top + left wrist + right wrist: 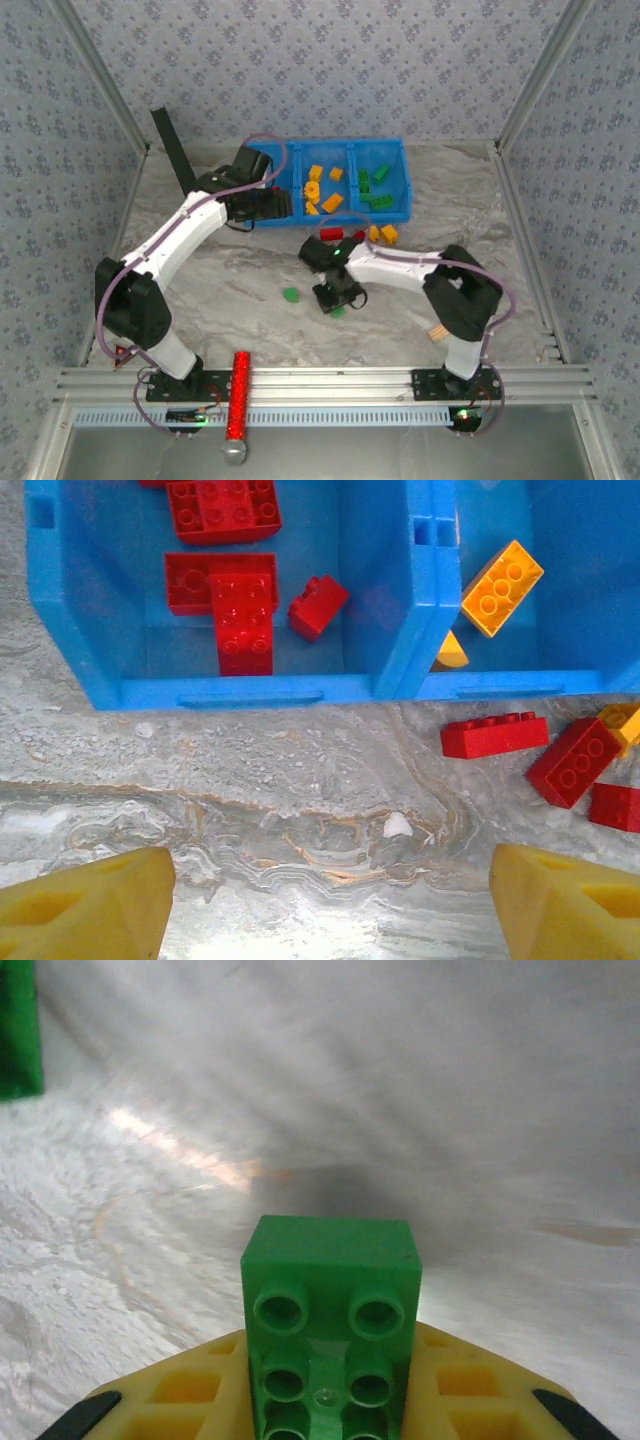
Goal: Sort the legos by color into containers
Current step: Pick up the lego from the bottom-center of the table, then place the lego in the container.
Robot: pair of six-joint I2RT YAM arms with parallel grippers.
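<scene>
Pinching a green brick (330, 1290) between its yellow fingers (180, 1400), the right gripper (338, 293) is closed on the brick's sides, studs facing the wrist camera. It sits low over the middle of the table (230, 270), well short of the blue bin (406, 185). A second green piece (290, 295) lies on the table just to its left.

The left gripper (330, 900) has its jaws wide apart and holds nothing. It hangs over bare table just in front of the bin's left compartment, where several red bricks (243, 620) lie. The middle compartment holds orange bricks (322, 188), and one orange brick (502, 588) rests near the divider. The right compartment holds green bricks (372, 185).

Outside the bin, by its near wall, a few loose red bricks (494, 734) and loose orange bricks (382, 234) lie close together on the table, between the bin and the right arm.

The table has a grey-white marbled top with faint tan veins. A tan wooden block (437, 333) sits beside the right arm's base. A long red studded bar (240, 395) lies across the metal rail (330, 380) at the near edge. Blue-grey patterned wallpaper (330, 60) covers the walls around the table, with a dark strip (172, 150) leaning in the far left corner.
</scene>
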